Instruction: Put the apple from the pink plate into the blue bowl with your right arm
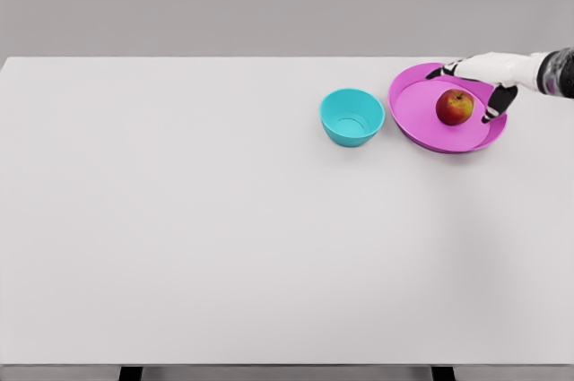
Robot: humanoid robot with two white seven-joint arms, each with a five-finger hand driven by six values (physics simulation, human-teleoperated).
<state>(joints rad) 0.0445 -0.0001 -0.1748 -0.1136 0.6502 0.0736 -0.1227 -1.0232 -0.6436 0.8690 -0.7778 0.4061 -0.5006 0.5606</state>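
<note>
Apple (455,108) sitting right of centre on pink plate (421,125), blue bowl (352,117) just beside plate on its left. Right hand (480,81) over plate's far rim, fingers spread around apple, thumb on its right, not closed on it yet. Likely light, rigid, smooth and prone to rolling; best gripped across widest middle, thumb opposite fingers.

Head camera looks down at the white table (224,246) from its near edge.
</note>
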